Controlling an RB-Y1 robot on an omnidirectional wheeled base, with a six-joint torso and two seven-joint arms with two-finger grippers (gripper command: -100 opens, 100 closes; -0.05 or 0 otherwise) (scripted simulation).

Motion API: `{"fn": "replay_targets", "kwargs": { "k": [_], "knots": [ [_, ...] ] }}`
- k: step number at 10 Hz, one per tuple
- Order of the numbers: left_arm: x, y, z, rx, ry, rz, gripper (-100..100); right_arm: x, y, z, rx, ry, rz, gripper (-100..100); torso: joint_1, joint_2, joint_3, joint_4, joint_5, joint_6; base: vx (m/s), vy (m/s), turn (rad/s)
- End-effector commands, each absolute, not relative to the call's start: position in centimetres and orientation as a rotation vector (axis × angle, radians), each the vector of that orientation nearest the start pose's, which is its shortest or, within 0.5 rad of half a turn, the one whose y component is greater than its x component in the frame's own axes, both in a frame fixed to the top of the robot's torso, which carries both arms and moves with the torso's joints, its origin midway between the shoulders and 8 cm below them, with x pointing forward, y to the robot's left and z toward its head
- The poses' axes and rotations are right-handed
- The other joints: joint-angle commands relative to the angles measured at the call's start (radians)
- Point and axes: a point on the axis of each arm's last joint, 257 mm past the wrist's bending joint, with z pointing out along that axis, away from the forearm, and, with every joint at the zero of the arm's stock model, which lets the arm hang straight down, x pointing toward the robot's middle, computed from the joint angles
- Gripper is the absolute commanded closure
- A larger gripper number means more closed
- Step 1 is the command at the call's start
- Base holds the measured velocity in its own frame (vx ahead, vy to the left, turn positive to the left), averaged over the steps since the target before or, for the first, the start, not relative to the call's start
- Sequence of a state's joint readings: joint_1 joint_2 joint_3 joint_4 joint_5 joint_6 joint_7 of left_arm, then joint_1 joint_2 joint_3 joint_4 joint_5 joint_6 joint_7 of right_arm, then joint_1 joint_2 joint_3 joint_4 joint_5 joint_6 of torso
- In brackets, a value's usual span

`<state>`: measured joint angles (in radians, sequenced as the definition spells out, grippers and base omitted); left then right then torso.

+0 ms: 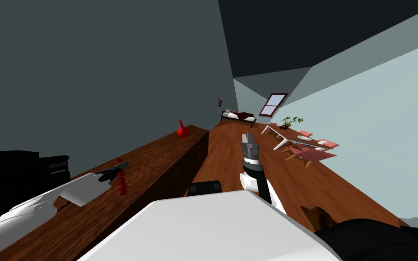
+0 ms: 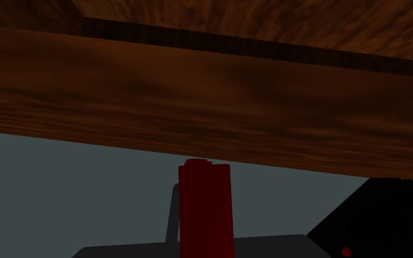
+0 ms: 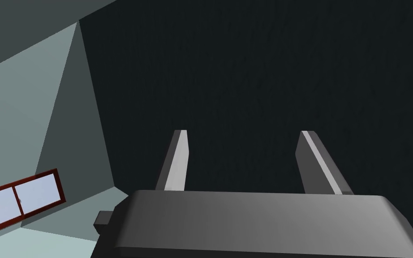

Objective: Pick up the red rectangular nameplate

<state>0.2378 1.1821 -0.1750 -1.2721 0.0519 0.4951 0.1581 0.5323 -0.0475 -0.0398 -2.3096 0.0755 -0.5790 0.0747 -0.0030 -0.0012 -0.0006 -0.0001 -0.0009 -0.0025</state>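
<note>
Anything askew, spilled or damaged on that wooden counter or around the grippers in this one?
Nothing stands out. The red nameplate sits straight between the fingers of the left gripper, at the wooden counter. The red vase stands upright further along it. The right gripper hangs open, well apart from the counter.

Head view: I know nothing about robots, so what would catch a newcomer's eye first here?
The dark red nameplate stands out most, gripped in the left end effector at the top of the long brown wooden cabinet. Farther along that cabinet top sits a bright red vase. The right end effector is raised over the wood floor, with its fingers open.
</note>
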Motion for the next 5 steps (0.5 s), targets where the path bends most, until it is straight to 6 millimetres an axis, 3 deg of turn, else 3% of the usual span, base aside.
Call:
{"fn": "replay_targets", "kwargs": {
  "k": [1, 4, 5],
  "knots": [
    [32.91, 73.22, -29.33, -1.094, 1.874, 0.398, 100, 32.26, -27.43, 4.12, 0.475, 0.657, 1.158, 0, 0.000, 0.000, 0.000, 0.000, 0.000, 0.000, 0.025, -0.018, 0.124],
    [33.38, 72.56, -29.21, -1.081, 1.882, 0.390, 100, 32.26, -27.43, 4.12, 0.475, 0.657, 1.158, 0, 0.000, 0.001, 0.001, 0.000, 0.000, 0.000, 0.017, -0.009, 0.076],
    [33.39, 72.52, -29.19, -1.080, 1.882, 0.390, 0, 32.26, -27.43, 4.12, 0.475, 0.657, 1.158, 0, 0.001, 0.001, 0.001, 0.000, 0.000, 0.000, 0.000, 0.000, 0.000]
  ]
}}
